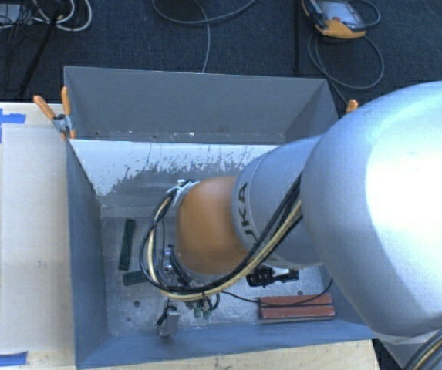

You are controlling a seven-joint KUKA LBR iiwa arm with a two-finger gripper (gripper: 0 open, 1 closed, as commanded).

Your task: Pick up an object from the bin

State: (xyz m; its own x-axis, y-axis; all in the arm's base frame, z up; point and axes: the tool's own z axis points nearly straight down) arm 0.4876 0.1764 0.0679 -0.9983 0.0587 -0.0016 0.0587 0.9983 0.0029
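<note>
Gripper [168, 320]: low in the bin [190, 114], near the front wall and left of centre, its tip close to the floor. Open or closed: cannot tell, as the wrist's orange cover [205, 230] and looped cables [156, 260] hide most of it. Nothing seen held.

Nearest items: a cluster of small bits [202, 308] just beside the gripper on its right, and a small dark piece [134, 278] a little up and to the left. Further out, a dark bar [128, 243] lies lengthwise near the left wall. A black-and-red item [271, 276] sits under the arm, and a reddish-brown flat block [296, 308] lies near the front right. All are loose on the floor and apart from one another. Which one is the target: cannot tell. The small bits are the likeliest, being closest.

Judgement: grasp not yet made.

Risks:
- The gripper closes on bare floor, because the nearby items are small and flat and sit off to either side of the tip.
- Pressing down too far would scrape the floor or jam against the sloped front wall.
- The cable loop hangs close to the dark piece and could drag or flick it on the lift.
- A thin item may slip out if caught by an edge.
</note>
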